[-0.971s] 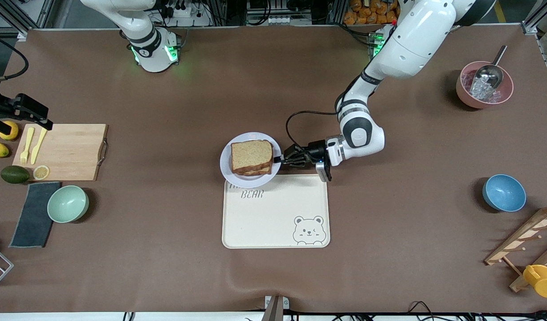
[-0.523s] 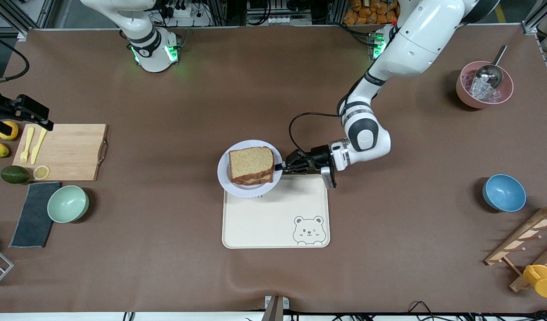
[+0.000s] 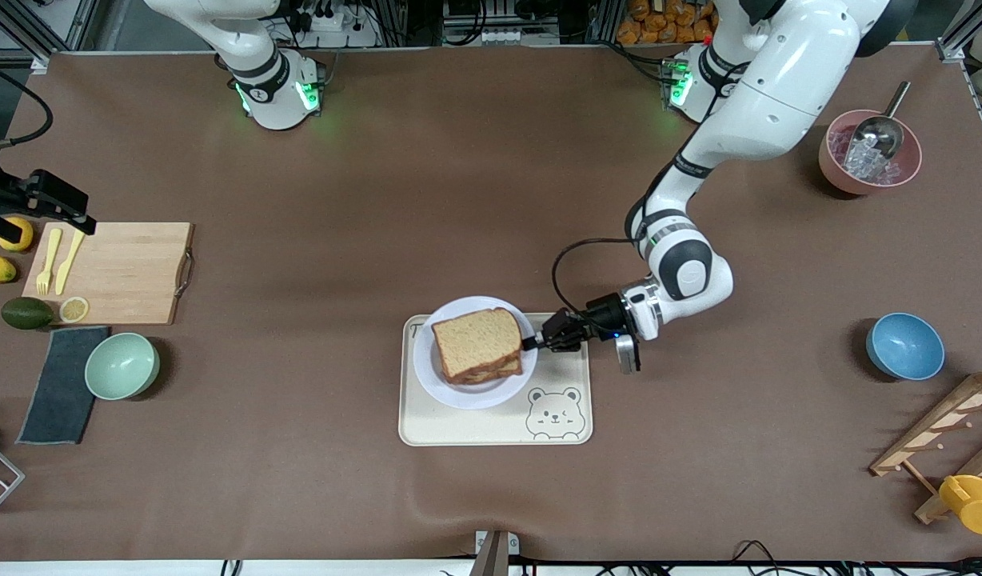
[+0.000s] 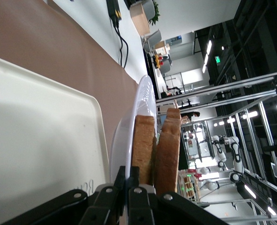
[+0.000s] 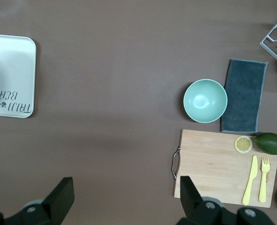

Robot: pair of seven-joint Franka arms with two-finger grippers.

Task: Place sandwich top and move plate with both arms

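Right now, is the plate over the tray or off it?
Over it: the plate overlaps the tray, the left pincer shut on its rim.

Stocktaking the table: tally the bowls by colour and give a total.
Green bowl: 1
Blue bowl: 1
Pink bowl: 1
Total: 3

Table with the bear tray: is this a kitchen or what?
Probably a robot lab set up like a kitchen: two robot arms bolted at a brown table, a sandwich on a plate, and metal frames in the left wrist view.
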